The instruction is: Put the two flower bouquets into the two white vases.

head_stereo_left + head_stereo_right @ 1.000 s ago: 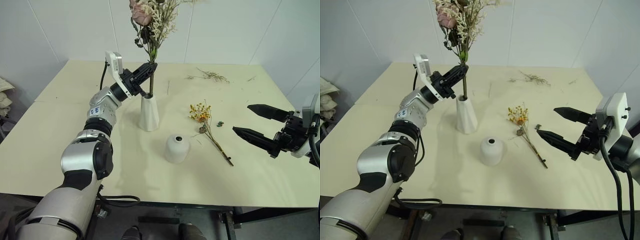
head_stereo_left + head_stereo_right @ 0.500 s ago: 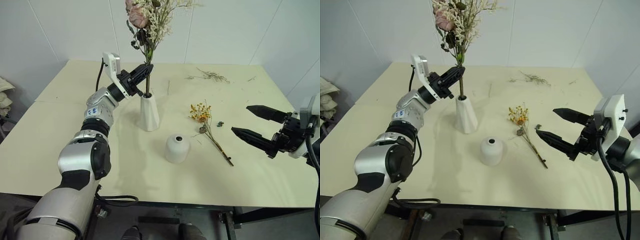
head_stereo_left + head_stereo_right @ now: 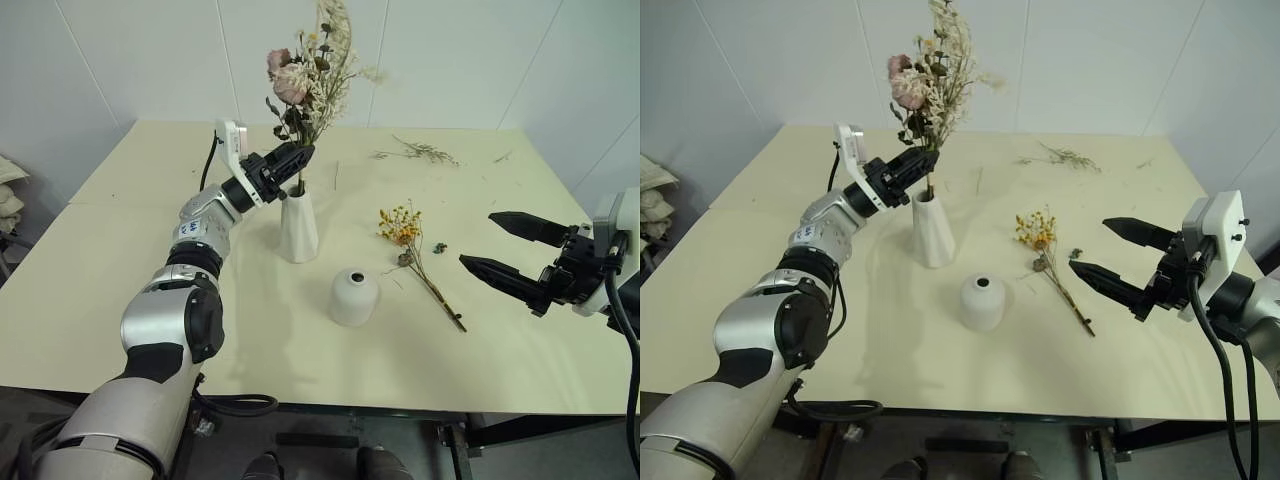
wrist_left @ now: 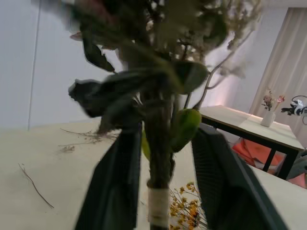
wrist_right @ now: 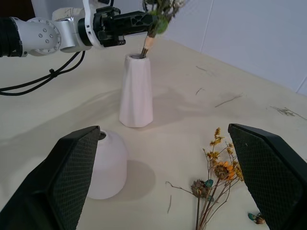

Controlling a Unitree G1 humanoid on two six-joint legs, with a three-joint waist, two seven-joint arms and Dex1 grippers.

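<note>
Inside tall vase (image 3: 298,226), pink bouquet (image 3: 308,80) upright, leaning right, left gripper (image 3: 296,158) spread around stems

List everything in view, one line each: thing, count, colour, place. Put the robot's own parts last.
Table: one, pale cream, bearing all below.
Tall vase: one, white tapered cone, left of table centre.
Large bouquet: one, pink, cream and green, stems in the tall vase's mouth.
Short vase: one, white dome, nearer than the tall vase.
Small bouquet: one, yellow-orange, lying flat to the right of the vases.
Loose sprigs: a few, greenish, far side of the table.
Cloth: pale, beyond the table's left edge.
Left gripper: black fingers either side of the large bouquet's stems just above the vase mouth, parted from them in the left wrist view.
Right gripper: black, open, hovering right of the small bouquet.
</note>
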